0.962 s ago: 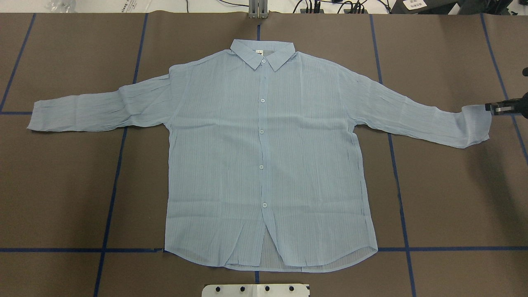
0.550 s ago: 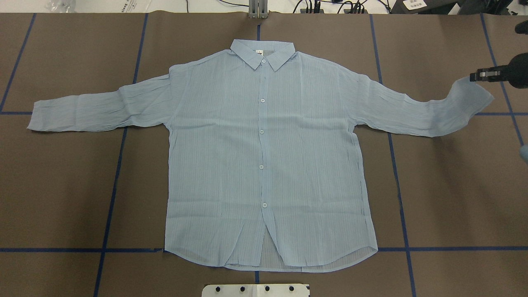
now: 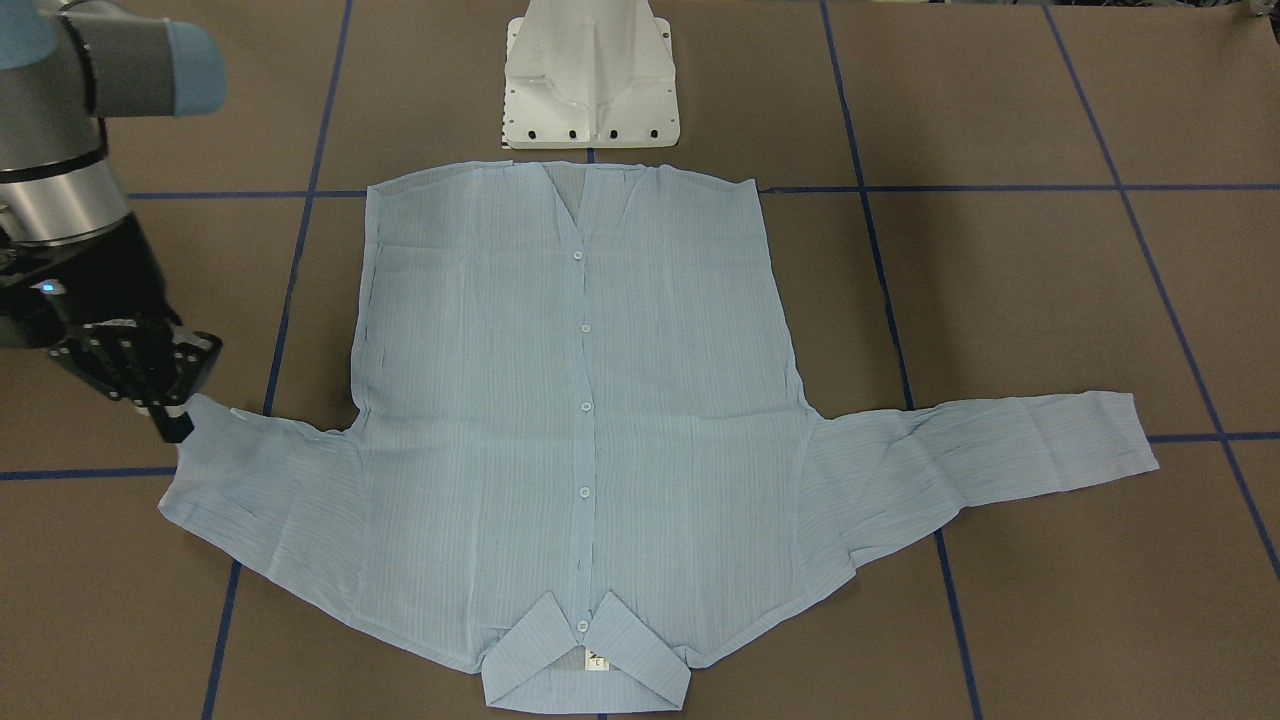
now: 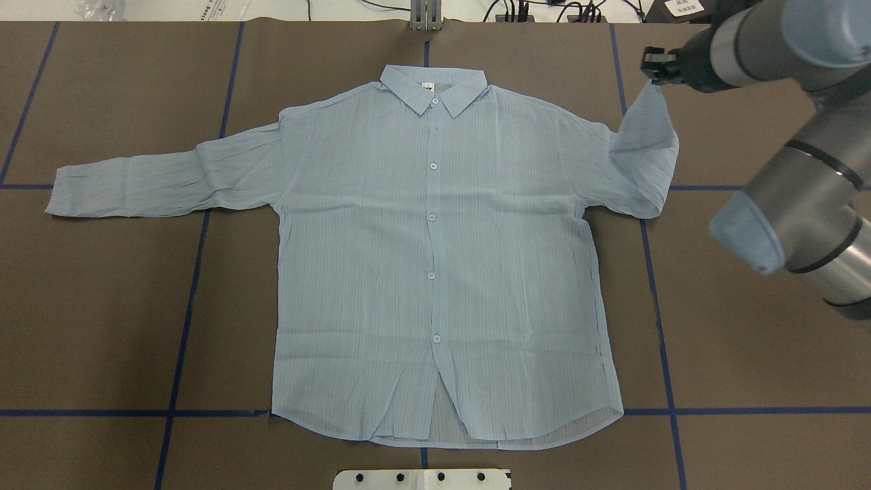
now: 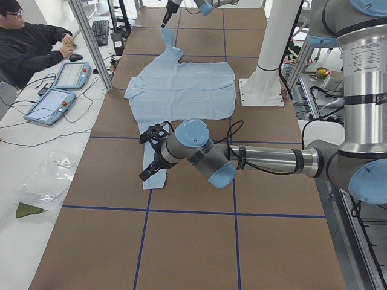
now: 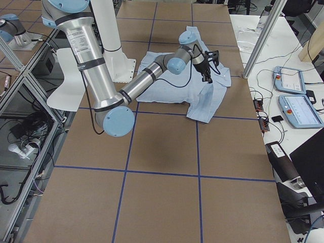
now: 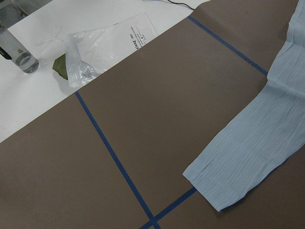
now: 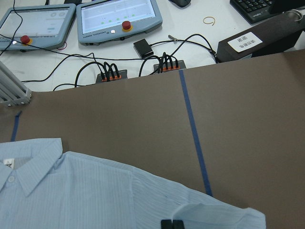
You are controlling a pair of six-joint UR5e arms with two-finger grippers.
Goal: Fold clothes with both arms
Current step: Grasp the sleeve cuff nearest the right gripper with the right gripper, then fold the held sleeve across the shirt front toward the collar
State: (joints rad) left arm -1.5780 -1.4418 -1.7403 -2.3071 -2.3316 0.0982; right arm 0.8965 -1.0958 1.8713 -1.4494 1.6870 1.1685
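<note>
The light-blue striped shirt [image 4: 435, 272] lies flat, buttoned side up, collar at the far edge of the brown table. My right gripper [image 4: 652, 68] is shut on the right sleeve's cuff and holds it up near the right shoulder, so the sleeve [image 4: 646, 156] hangs doubled over. The front-facing view shows the same grip [image 3: 175, 425], and the right wrist view shows the shut fingertips [image 8: 172, 224] over the cloth. The left sleeve [image 4: 156, 180] lies stretched out flat. My left gripper [image 5: 146, 172] hovers over that sleeve's cuff [image 7: 224, 186]; I cannot tell whether it is open or shut.
The white pedestal base [image 4: 422, 478] stands at the shirt's hem. Blue tape lines [image 4: 184, 327] cross the brown table. Beyond the far edge lie control tablets [image 8: 119, 19], cables and a plastic bag [image 7: 105, 47]. A person [image 5: 30, 42] sits at the side desk.
My right gripper has lifted the right cuff off the table and carried it inward and away, towards the shoulder. The sleeve now hangs doubled. The right arm has swung into view.
</note>
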